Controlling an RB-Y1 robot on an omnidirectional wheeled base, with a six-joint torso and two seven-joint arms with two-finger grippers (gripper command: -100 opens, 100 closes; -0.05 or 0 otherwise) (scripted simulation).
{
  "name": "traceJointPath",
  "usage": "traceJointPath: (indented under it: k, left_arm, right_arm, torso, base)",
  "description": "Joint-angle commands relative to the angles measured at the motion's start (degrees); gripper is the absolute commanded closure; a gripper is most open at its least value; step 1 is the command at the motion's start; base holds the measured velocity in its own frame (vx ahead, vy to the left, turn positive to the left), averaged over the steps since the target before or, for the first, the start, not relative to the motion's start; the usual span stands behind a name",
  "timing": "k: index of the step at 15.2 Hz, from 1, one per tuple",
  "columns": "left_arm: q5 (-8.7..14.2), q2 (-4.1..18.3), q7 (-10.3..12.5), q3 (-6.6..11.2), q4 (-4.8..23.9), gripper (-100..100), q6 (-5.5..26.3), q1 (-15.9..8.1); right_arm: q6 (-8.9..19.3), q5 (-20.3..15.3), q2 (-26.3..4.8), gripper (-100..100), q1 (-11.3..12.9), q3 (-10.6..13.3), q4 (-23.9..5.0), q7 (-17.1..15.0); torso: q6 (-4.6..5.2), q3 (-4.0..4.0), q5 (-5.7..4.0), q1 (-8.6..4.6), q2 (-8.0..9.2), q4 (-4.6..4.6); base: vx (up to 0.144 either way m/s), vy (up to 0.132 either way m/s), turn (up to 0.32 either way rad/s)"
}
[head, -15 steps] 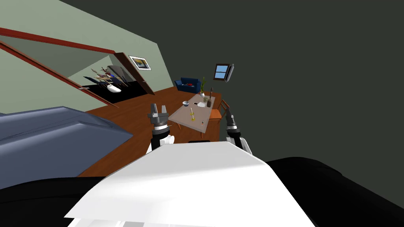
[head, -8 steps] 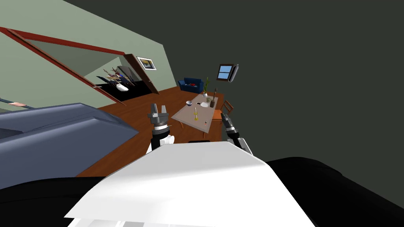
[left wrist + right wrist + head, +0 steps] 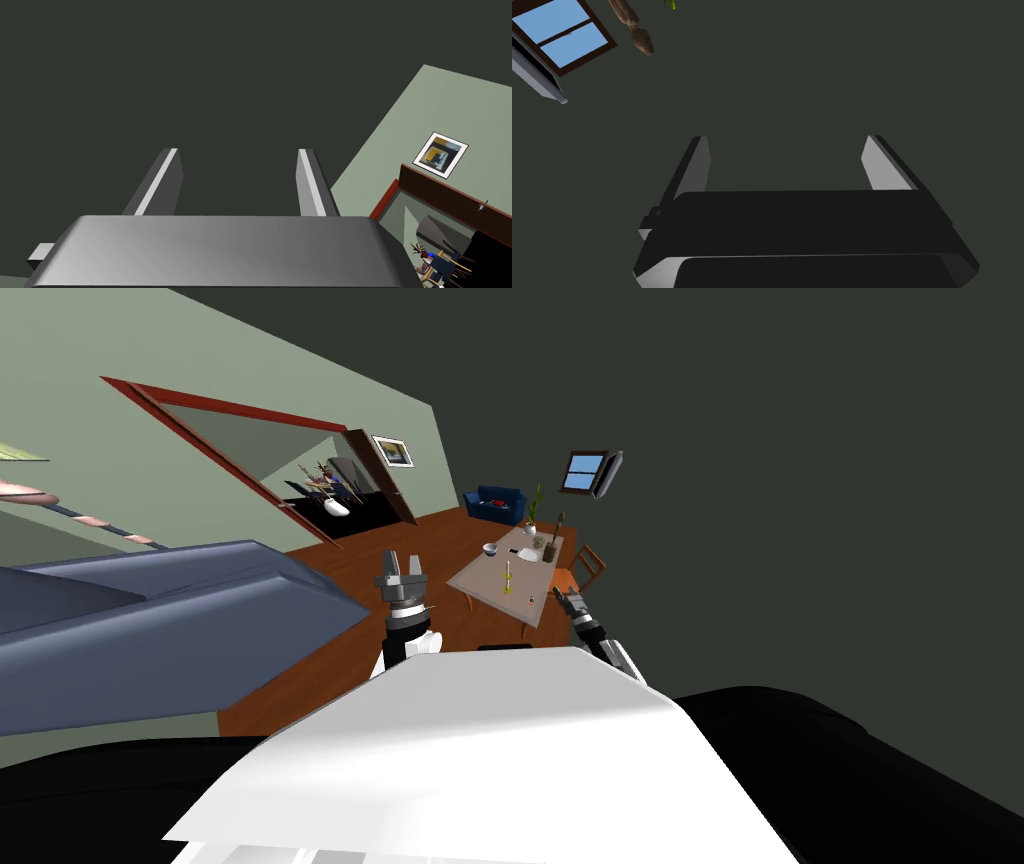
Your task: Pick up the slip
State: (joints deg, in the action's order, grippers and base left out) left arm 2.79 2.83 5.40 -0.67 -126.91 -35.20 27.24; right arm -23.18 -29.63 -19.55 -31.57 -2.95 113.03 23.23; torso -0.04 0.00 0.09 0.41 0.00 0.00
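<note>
Left gripper (image 3: 402, 558): fingers spread wide, empty, pointing up
Right gripper (image 3: 563, 597): fingers spread wide, empty
Slip (image 3: 527, 554): small white sheet, lying towards the table's (image 3: 478, 578) far end, well apart from both grippers

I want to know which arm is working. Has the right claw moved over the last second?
Yes. In the head view the right claw has dipped lower and swung inward, toward the left claw, which has kept its place.
</note>
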Motion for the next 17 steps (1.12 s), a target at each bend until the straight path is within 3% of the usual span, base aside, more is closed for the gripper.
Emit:
traceJointPath:
  k: [1,2,5,7,8,10,11,13,14,16,17]
  left_arm:
    - [0.0,0.0,0.0,0.0,0.0,0,0.0,0.0]
    - [0.0,0.0,0.0,0.0,0.0,0,0.0,0.0]
    - [0.0,0.0,0.0,0.0,0.0,0,0.0,0.0]
    - [0.0,0.0,0.0,0.0,0.0,0,0.0,0.0]
    - [0.0,0.0,0.0,0.01,0.0,0,0.0,0.01]
    - [0.0,0.0,0.0,0.01,0.0,0,0.0,0.0]
    - [0.0,0.01,0.0,0.01,0.0,0,0.0,0.01]
    - [0.0,0.01,0.0,0.01,0.0,0,0.0,0.0]
    - [0.0,0.01,0.0,0.01,0.0,0,0.0,0.01]
    - [0.0,0.01,0.0,0.01,0.0,0,0.0,0.0]
    - [0.0,0.01,0.0,0.01,0.0,0,0.0,0.01]
  right_arm:
    - [0.4,-2.86,-0.95,-100,0.03,0.11,-2.27,2.16]
    - [0.4,-3.27,-0.95,-100,0.03,0.11,-2.27,2.16]
    - [1.31,-7.65,-3.61,-100,0.23,0.31,-7.0,6.36]
    - [1.31,-9.48,-3.61,-100,0.23,0.31,-7.47,6.76]
    - [1.81,-11.31,-4.9,-100,0.38,0.46,-9.55,9.14]
    - [1.81,-12.69,-4.9,-100,0.38,0.46,-10.2,9.14]
    - [2.34,-14.48,-6.14,-100,0.57,0.66,-13.0,11.56]
    - [2.34,-15.96,-6.14,-100,0.57,0.66,-13.0,11.56]
    - [2.9,-17.87,-7.34,-100,0.79,0.9,-15.45,13.95]
    - [2.9,-19.27,-7.34,-100,0.79,0.9,-15.87,14.0]
    - [3.48,-21.38,-8.48,-100,1.04,1.18,-18.09,16.25]
  torso:
    - [0.0,0.0,0.0,0.0,0.0,0.0]
    - [0.01,-0.02,0.0,-0.01,-0.02,-0.01]
    - [0.02,-0.01,-0.02,-0.1,-0.02,-0.01]
    - [0.02,-0.03,-0.01,-0.05,-0.04,-0.01]
    - [0.04,-0.01,-0.01,-0.1,-0.01,-0.01]
    - [0.01,-0.02,-0.03,-0.13,-0.03,-0.01]
    - [0.03,-0.01,-0.03,-0.18,-0.01,-0.01]
    - [0.01,-0.02,-0.03,-0.18,-0.03,-0.01]
    - [0.04,-0.01,-0.04,-0.21,-0.01,-0.01]
    - [0.0,-0.02,-0.04,-0.19,-0.03,-0.01]
    - [0.04,-0.01,-0.04,-0.22,-0.02,-0.01]
  base:
    - [0.021,0.095,0.144]
    - [0.015,0.06,0.043]
    - [0.016,0.081,0.156]
    - [0.019,0.079,0.118]
    - [0.017,0.07,0.152]
    - [0.018,0.058,0.12]
    - [0.021,0.056,0.193]
    - [0.02,0.051,0.128]
    - [0.018,0.053,0.15]
    - [0.023,0.049,0.132]
    - [0.025,0.057,0.171]
